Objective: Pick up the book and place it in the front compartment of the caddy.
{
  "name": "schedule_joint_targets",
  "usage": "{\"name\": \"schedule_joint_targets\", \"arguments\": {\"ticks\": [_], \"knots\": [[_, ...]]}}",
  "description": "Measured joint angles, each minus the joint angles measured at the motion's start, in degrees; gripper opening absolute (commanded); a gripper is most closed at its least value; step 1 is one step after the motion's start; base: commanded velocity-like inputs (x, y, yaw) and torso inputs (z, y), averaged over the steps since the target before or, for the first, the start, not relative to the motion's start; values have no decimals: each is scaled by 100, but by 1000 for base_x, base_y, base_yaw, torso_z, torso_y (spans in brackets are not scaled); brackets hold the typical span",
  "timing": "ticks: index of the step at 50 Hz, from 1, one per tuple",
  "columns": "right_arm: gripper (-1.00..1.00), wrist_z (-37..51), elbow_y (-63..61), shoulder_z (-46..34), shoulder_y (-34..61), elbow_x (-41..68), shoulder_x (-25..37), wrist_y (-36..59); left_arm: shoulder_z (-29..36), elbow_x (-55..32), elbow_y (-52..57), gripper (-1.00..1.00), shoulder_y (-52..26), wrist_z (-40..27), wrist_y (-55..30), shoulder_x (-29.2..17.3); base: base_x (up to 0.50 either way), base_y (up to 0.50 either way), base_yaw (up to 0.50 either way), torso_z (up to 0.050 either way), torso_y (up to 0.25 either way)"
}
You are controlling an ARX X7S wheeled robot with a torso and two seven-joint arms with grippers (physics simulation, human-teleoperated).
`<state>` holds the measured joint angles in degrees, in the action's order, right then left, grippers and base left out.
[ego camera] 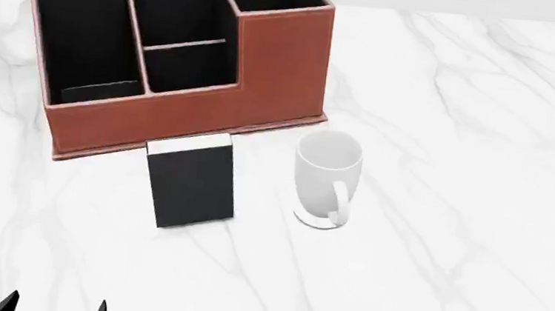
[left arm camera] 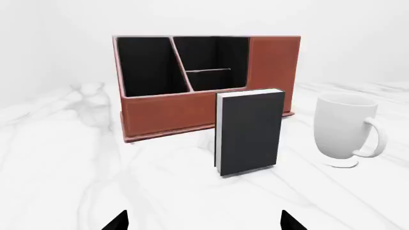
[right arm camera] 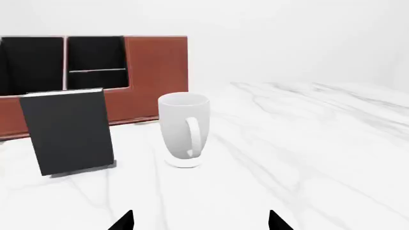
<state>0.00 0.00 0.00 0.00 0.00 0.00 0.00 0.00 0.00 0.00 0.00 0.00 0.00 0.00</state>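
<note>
While the book (ego camera: pixel 191 182) stands untouched on the table (ego camera: pixel 454 177) before the caddy (ego camera: pixel 180 66), both end effectors hang wide and empty; everything remains undone.

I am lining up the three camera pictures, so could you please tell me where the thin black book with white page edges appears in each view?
Left wrist view: the thin black book stands upright right of centre, before the caddy.
Head view: the book is left of centre, before the caddy's low wall.
Right wrist view: the book is at the left.
Shared landmark: the white handled mug, beside the book, apart from it, with the reddish-brown leather-look caddy behind.
</note>
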Motion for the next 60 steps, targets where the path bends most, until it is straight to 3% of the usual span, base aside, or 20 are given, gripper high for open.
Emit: {"name": "schedule_joint_targets", "arguments": {"ticks": [20, 29, 43, 60], "knots": [[100, 301, 11, -234, 42, 322, 223, 61, 219, -260, 55, 100, -61, -310, -230, -227, 0, 0, 0, 0, 0], [100, 580, -1012, -177, 55, 571, 342, 687, 121, -634, 1154, 100, -128, -458, -872, -396, 69, 0, 0, 0, 0], [100, 896, -2997, 101, 226, 1131, 592, 1710, -4, -1057, 2985, 100, -288, -637, -1912, -748, 487, 0, 0, 0, 0], [100, 1059, -3714, 354, 312, 1427, 812, 1889, -7, -1255, 3612, 100, -381, -728, -2200, -927, 500, 0, 0, 0, 0]]}}
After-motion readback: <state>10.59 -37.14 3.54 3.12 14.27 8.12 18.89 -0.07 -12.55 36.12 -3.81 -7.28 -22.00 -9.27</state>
